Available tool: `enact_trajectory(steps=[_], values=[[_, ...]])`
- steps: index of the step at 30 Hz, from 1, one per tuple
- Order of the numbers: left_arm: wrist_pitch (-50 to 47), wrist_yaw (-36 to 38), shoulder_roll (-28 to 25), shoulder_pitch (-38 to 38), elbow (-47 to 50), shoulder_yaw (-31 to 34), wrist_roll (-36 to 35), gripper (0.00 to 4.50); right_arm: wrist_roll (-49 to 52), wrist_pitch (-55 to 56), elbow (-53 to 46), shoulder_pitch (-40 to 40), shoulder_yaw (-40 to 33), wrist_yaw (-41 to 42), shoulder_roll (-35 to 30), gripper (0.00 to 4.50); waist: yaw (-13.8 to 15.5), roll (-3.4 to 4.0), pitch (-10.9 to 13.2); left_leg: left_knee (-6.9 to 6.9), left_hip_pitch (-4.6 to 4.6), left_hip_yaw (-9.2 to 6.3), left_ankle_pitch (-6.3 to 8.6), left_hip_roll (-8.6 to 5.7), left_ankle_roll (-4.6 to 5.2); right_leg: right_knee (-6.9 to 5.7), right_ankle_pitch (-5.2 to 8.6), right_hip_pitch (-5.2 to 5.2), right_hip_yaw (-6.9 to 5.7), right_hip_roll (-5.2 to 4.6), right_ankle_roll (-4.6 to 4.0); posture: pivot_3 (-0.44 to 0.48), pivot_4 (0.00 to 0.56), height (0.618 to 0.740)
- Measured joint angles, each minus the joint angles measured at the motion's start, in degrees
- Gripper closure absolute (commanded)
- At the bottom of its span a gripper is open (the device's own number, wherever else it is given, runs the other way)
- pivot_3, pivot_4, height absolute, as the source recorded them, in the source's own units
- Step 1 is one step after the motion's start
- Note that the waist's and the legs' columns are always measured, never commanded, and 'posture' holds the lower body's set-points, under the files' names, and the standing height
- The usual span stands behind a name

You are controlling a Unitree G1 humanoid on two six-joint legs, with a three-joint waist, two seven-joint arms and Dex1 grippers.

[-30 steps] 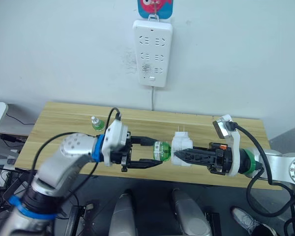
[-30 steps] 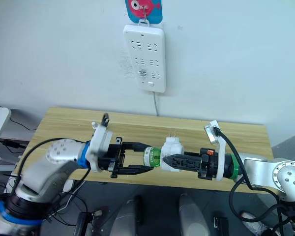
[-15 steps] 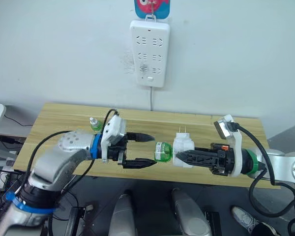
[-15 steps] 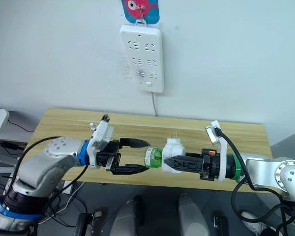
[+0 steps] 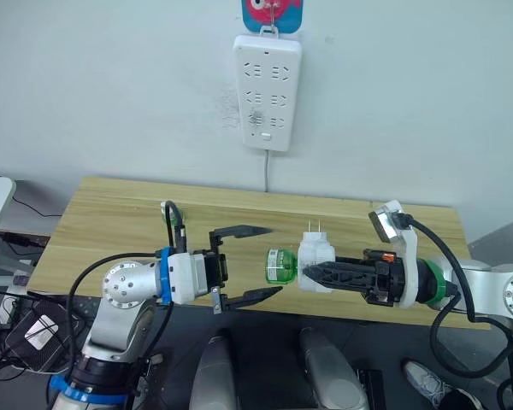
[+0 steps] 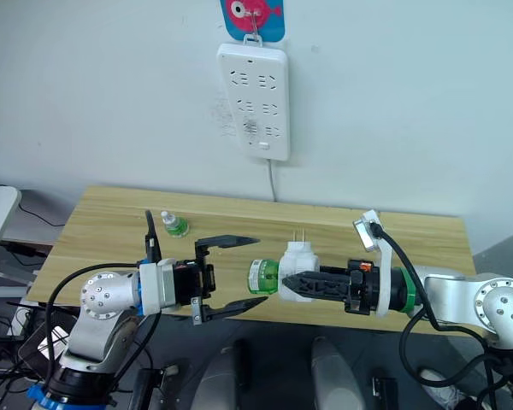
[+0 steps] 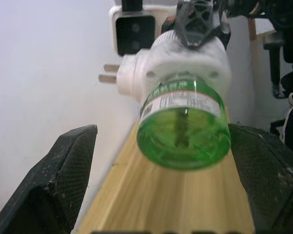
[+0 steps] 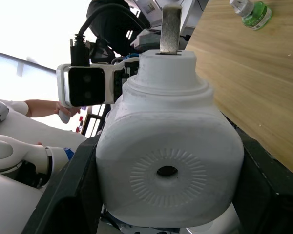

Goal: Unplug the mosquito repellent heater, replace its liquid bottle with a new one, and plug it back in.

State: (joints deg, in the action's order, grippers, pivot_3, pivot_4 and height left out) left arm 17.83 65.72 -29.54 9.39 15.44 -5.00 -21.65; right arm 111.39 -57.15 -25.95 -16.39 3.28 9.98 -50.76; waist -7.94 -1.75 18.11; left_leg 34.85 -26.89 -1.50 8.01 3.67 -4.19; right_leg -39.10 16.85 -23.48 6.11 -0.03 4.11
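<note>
The right gripper (image 5: 312, 274) is clamped on the small white rounded plastic heater (image 5: 315, 259), held over the wooden table (image 5: 111, 213) with its translucent green liquid bottle (image 5: 280, 265) still seated. The left gripper (image 5: 258, 262) gapes wide just short of it. I'd centre on the bottle, squeeze, then twist. The capped green spare bottle (image 6: 173, 225) waits near the table's back edge.

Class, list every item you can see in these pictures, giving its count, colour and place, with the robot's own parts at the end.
Mosquito repellent heater: one, white, held above the table.
Liquid bottle: one, green, screwed into the heater.
New bottle: one, green with pale cap, on the table.
Table: one, light wood, below the wall.
Power strip: one, white, on the wall.
Left gripper: one, black, open beside the liquid bottle.
Right gripper: one, black, shut on the heater.
</note>
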Motion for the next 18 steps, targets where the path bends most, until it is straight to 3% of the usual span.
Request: enact_trajectory(steps=[6, 11, 13, 15, 18], values=[[-1.4, 0.1, -0.2, -0.1, 0.2, -2.0, -0.5, 2.16, 0.0, 0.0, 0.1, -0.1, 0.0, 0.0, 0.0, 1.49, 0.0, 0.0, 0.0, -0.02, 0.0, -0.03, 0.0, 0.02, 0.01, -0.02, 0.0, -0.02, -0.02, 0.03, 0.0, -0.25, 0.293, 0.724], [-9.0, 0.4, -4.2, 0.3, 3.5, -2.5, -3.7, 2.18, 0.0, -0.4, -0.1, -0.1, 0.1, 0.1, -0.1, 1.49, -0.1, 0.01, 0.0, 0.0, 0.01, -0.02, 0.0, 0.02, 0.01, -0.04, 0.0, 0.0, 0.0, 0.03, 0.0, -0.238, 0.296, 0.724], [-23.1, -1.1, -10.0, 2.0, 7.7, -3.6, -10.1, 2.18, -0.1, -1.1, -0.1, 0.0, 0.4, 0.2, -0.2, 1.49, -0.1, 0.01, 0.0, 0.01, 0.01, -0.09, 0.0, 0.05, 0.01, -0.11, 0.01, -0.01, -0.02, 0.05, 0.02, -0.235, 0.298, 0.724], [-40.5, -3.9, -14.8, 5.7, 10.1, -3.8, -20.9, 2.18, -0.2, -1.2, -0.1, 0.0, 0.4, 0.2, -0.2, 1.49, 0.0, 0.01, 0.0, 0.03, 0.02, -0.14, 0.0, 0.03, 0.01, -0.18, 0.02, -0.01, -0.06, 0.04, 0.03, -0.235, 0.297, 0.724], [-60.0, -6.9, -17.3, 11.9, 8.4, -3.5, -34.6, 2.18, -0.2, -1.2, -0.1, -0.1, 0.3, 0.7, -0.3, 1.49, -0.1, 0.01, 0.0, 0.06, 0.02, -0.12, 0.0, 0.0, 0.01, -0.17, 0.02, -0.01, -0.07, 0.05, 0.04, -0.239, 0.305, 0.724]])
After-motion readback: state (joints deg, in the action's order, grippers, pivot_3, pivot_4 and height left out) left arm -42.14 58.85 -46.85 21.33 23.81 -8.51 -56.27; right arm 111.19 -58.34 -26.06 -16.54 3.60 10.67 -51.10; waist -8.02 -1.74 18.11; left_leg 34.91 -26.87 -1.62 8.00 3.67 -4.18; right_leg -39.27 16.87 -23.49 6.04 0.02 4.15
